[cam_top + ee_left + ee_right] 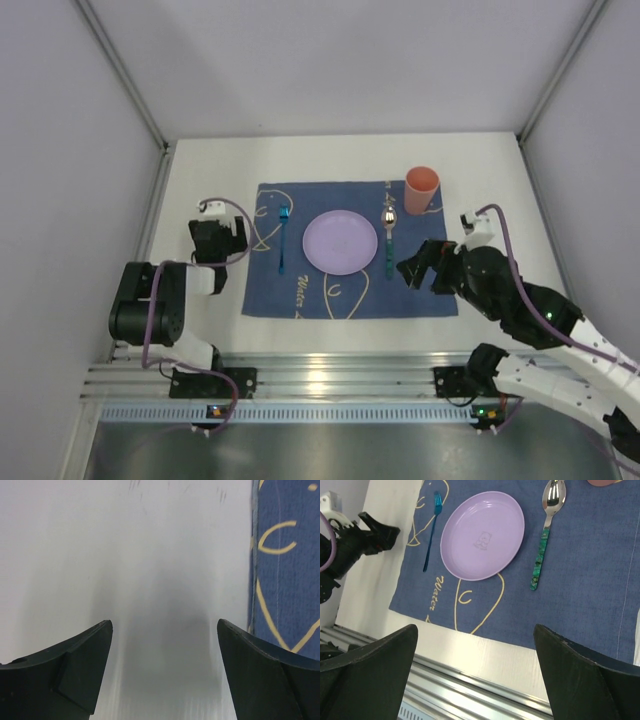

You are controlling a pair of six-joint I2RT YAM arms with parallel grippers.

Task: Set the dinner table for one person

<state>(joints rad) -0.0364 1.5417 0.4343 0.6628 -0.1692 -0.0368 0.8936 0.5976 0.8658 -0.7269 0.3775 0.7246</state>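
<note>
Top: dinner table (pixel 340 160) carries placemat (pixel 300 295); plate (pixel 340 242) centred, fork (pixel 283 235) left, spoon (pixel 389 232) right, cup (pixel 421 190) far corner.
Left wrist: left gripper (pixel 165 625) wide open, empty, over bare tabletop beside placemat.
Right wrist: right gripper (pixel 476 630) wide open, empty.
Setting looks complete; lift clear, avoid snagging placemat.

far of plate (pixel 340 242): bare placemat (pixel 300 290), then bare dinner table (pixel 330 155); open lane.
left of plate: fork (pixel 283 238) near; past the placemat edge the left gripper (pixel 165 630) sits low, jaws apart.
right of plate: spoon (pixel 389 232) just beside; cup (pixel 421 190) at its far end.
near-right of plate: right gripper (pixel 475 635) overhead, jaws apart.
near of plate: bare placemat, then rail (pixel 320 385).
</note>
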